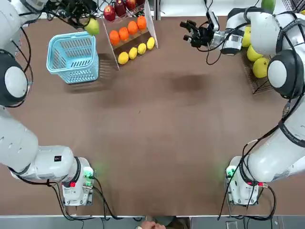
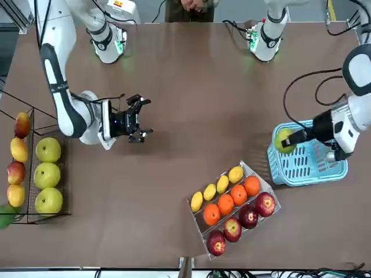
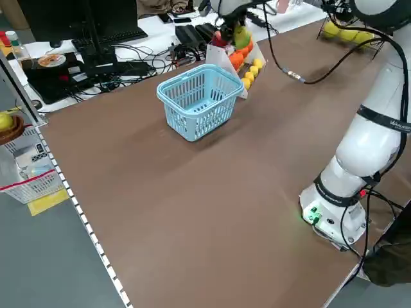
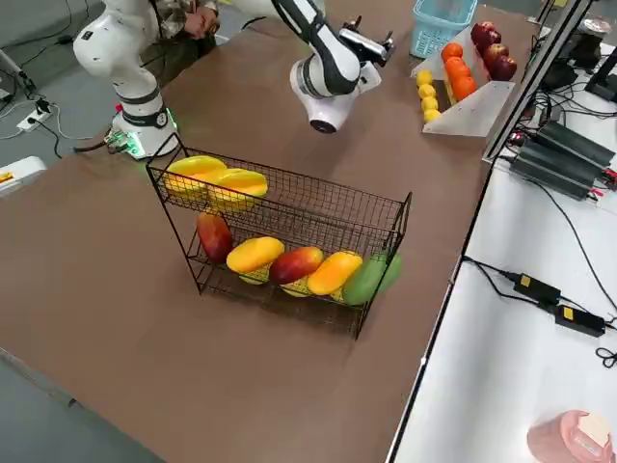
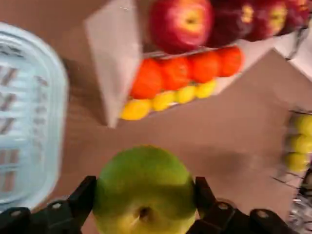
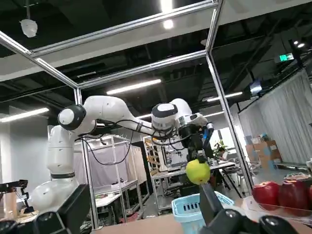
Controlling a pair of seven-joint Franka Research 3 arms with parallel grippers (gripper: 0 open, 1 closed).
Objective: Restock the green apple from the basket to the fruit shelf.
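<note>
- The left end effector (image 5: pixel 144 214) is clenched on the green apple (image 5: pixel 145 190), one finger pressed to each side of it.
- In the top view the apple (image 1: pixel 92 26) hangs in the upper left of the frame, just past the far right corner of the blue basket (image 1: pixel 73 57) and raised above it.
- In the front view the apple (image 2: pixel 284 139) shows at the right, over the basket's rim (image 2: pixel 272 152).
- A white slanted stand (image 1: pixel 153 25) with red apples, oranges and lemons sits just beside the basket.
- The right end effector (image 1: pixel 190 32) hovers in the upper right of the top view, fingers spread and holding nothing.
- The black wire fruit shelf (image 1: pixel 256 85) stands at the right edge of the bench (image 1: pixel 162 124), well apart from the basket.
</note>
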